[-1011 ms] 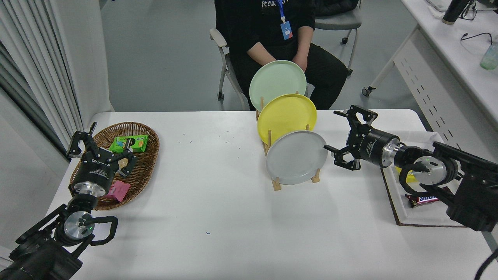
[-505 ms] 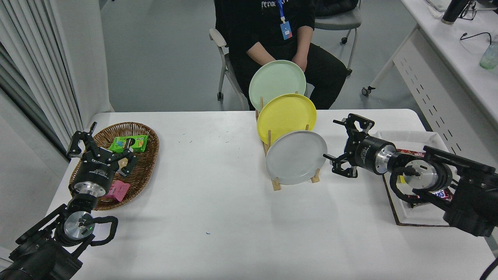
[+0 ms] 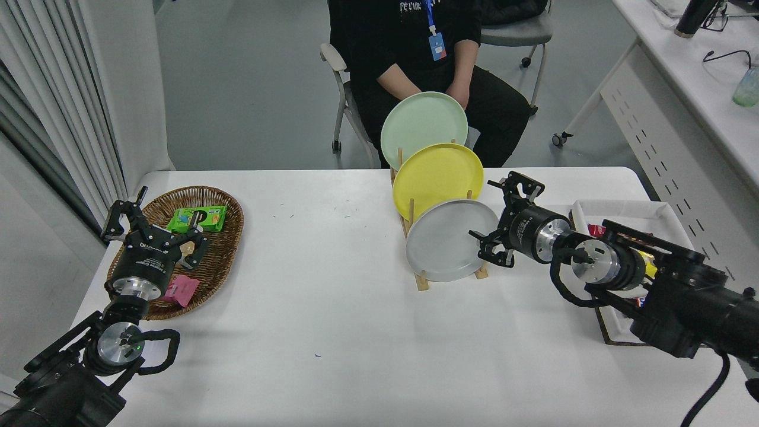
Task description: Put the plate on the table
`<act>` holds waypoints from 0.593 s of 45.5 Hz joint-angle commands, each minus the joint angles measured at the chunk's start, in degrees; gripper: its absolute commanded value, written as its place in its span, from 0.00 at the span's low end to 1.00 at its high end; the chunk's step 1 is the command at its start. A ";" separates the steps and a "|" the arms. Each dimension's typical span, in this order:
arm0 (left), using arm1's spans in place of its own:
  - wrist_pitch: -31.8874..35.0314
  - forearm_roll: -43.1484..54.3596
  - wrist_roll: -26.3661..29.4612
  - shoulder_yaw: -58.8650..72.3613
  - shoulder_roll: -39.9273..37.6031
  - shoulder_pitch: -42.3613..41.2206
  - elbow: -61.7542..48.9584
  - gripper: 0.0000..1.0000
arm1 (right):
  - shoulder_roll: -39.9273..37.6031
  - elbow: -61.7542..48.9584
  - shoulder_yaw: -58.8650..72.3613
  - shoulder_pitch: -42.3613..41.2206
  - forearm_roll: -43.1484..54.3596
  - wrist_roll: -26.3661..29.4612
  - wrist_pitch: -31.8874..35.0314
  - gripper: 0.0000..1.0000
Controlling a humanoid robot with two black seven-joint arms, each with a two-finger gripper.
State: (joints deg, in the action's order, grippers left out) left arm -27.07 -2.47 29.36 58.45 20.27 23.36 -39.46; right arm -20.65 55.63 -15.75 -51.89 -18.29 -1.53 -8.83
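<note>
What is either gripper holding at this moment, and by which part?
Nothing. The right gripper is open at the right rim of the grey plate, which stands in the wooden rack. The left gripper is open over the wicker basket.

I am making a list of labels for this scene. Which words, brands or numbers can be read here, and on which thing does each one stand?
None can be read for certain.
Left claw: white print on its body, too small to read.
Right claw: white print on its body, too small.
Green packet in the basket: print blurred.
Person's black shirt: white lettering, cut off and blurred.
</note>
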 commanded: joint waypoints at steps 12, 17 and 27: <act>0.00 0.01 0.00 0.00 -0.05 0.02 0.00 0.98 | 4.30 -3.51 -1.13 -0.49 0.01 -0.05 -1.80 1.00; 0.00 0.01 0.00 0.00 0.03 0.02 0.00 0.98 | 4.83 -3.51 -1.48 -0.66 0.01 -0.05 -2.33 0.96; 0.00 0.01 0.00 0.00 0.04 0.02 0.00 0.98 | 5.00 -3.33 -1.48 -1.02 0.01 0.03 -2.51 0.91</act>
State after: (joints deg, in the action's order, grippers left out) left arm -27.07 -2.46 29.36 58.45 20.28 23.36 -39.46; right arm -16.28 52.49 -17.05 -52.47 -18.29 -1.57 -10.98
